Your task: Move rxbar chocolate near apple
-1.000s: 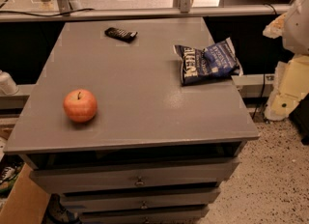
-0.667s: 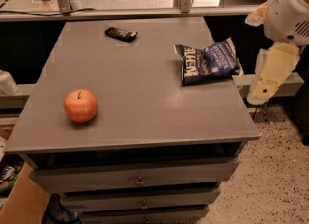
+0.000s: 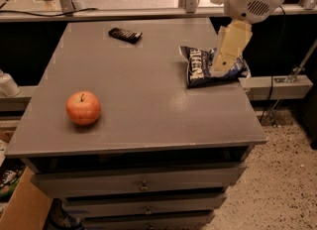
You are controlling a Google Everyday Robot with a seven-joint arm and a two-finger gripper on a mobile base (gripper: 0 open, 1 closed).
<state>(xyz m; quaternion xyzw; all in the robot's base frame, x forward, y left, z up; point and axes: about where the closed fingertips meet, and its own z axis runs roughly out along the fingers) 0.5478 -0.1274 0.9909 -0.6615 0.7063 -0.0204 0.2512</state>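
Observation:
The rxbar chocolate (image 3: pixel 125 35), a small flat black bar, lies at the back of the grey table (image 3: pixel 148 105), left of its middle. The apple (image 3: pixel 83 108), red-orange with a short stem, sits near the front left. They are far apart. My gripper (image 3: pixel 229 50) hangs from the white arm housing at the upper right. It is above the table's right side, over the blue chip bag, and well right of the rxbar. It holds nothing that I can see.
A crinkled blue chip bag (image 3: pixel 205 68) lies at the table's right edge, partly hidden by the gripper. Drawers (image 3: pixel 143 187) sit under the tabletop. A cardboard box (image 3: pixel 25 209) stands at the lower left. A metal rail (image 3: pixel 148 12) runs behind the table.
The arm has swung in from the right, from beside the table to over its right edge and the chip bag. The rxbar, apple and bag have not moved.

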